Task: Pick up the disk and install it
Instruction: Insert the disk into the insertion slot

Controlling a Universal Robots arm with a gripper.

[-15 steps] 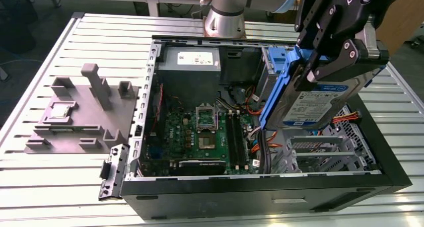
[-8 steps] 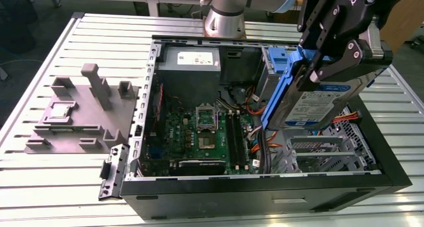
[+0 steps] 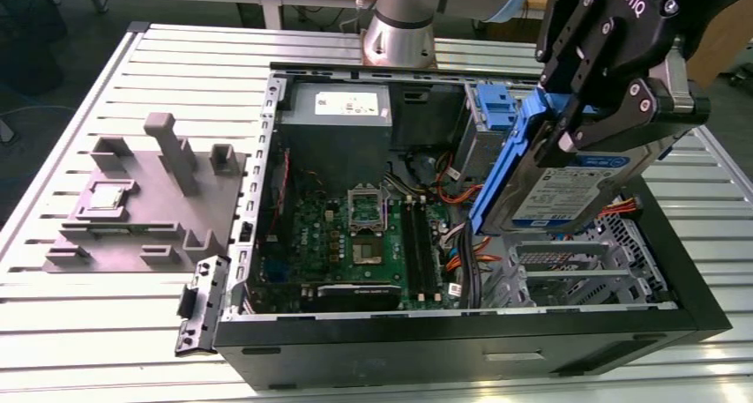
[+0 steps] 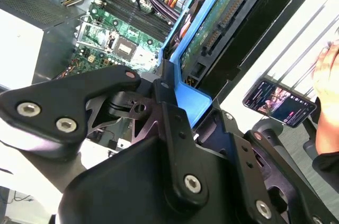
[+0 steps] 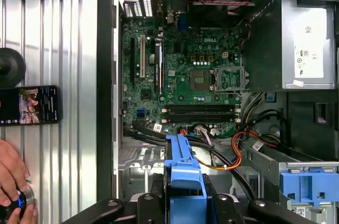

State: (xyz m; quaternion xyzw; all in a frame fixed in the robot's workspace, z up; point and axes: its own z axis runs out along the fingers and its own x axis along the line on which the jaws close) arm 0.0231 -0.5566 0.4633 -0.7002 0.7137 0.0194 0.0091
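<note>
The disk (image 3: 573, 191) has a silver-grey metal face with a smooth white-and-blue paper label; its carrier (image 3: 500, 169) is glossy blue plastic. The gripper (image 3: 562, 125) is matt black, its links studded with bright metal screws. The computer case (image 3: 471, 354) is black sheet metal, matt outside, bare grey within. The circuit board (image 3: 353, 235) is green and lacquered. The power supply box (image 3: 335, 134) is plain grey metal with a white paper sticker. The table (image 3: 106, 341) is ribbed pale metal with a soft sheen. On the exterior view's left, the grey fixture (image 3: 130, 213) looks like matt plastic.
</note>
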